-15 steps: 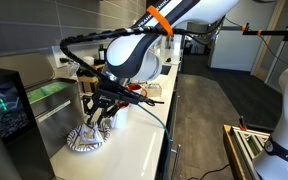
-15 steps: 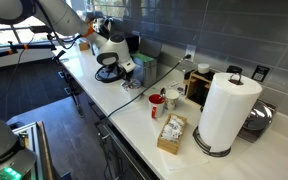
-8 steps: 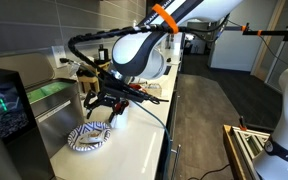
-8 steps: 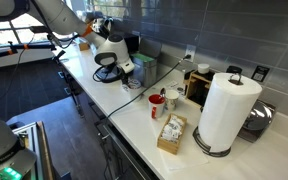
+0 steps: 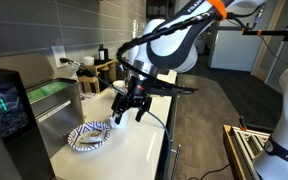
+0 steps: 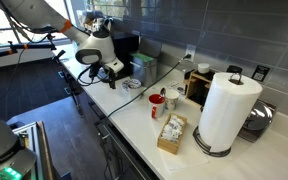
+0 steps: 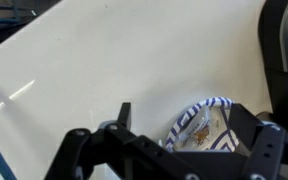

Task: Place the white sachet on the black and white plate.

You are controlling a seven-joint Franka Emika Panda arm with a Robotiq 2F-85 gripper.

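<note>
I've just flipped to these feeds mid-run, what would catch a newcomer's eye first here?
The large white robot arm sweeps across an exterior view, its open end effector hanging over the white countertop just beside the round blue-black and white patterned plate. In an exterior view, a tall white paper towel roll stands out at the near end of the counter, with a red mug close by.

a: what stands on the white counter (image 6: 134,118) in an exterior view?
b: a paper towel roll (image 6: 227,110), a red mug (image 6: 157,104) beside a white cup (image 6: 174,97), and a box of packets (image 6: 171,133) near the edge.
a: and the gripper (image 6: 115,68)?
b: low over the far end, jaws too small to read.
</note>
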